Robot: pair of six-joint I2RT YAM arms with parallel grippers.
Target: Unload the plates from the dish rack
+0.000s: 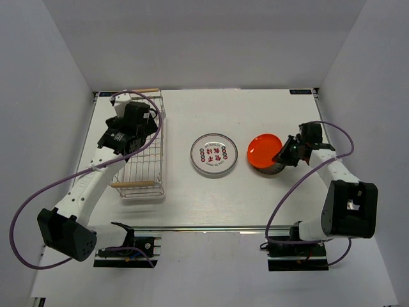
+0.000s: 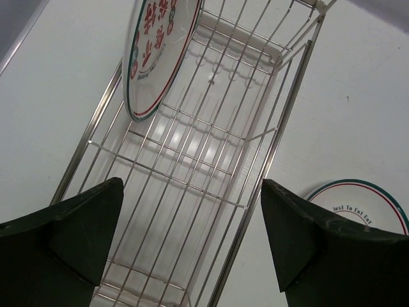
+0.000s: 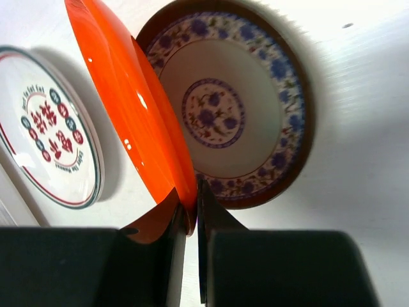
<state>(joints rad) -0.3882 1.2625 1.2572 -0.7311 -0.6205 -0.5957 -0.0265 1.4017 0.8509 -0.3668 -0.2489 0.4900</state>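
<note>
The silver wire dish rack (image 1: 142, 167) stands at the left, also in the left wrist view (image 2: 192, 160). My left gripper (image 1: 131, 131) hovers over it, open and empty (image 2: 192, 236). One white plate with a green and red rim band (image 2: 156, 51) stands on edge in the rack. My right gripper (image 1: 285, 153) is shut on the rim of the orange-red plate (image 1: 264, 151), held tilted (image 3: 134, 109) over a blue patterned plate (image 3: 230, 102) lying flat on the table. A white plate with red-green marks (image 1: 213, 154) lies at the centre. The yellow plate is out of view.
The rack has wooden rod handles at the far end (image 1: 148, 91) and the near end (image 1: 133, 184). White walls close in the table at the back and both sides. The white centre plate also shows in both wrist views (image 2: 364, 204) (image 3: 48, 128).
</note>
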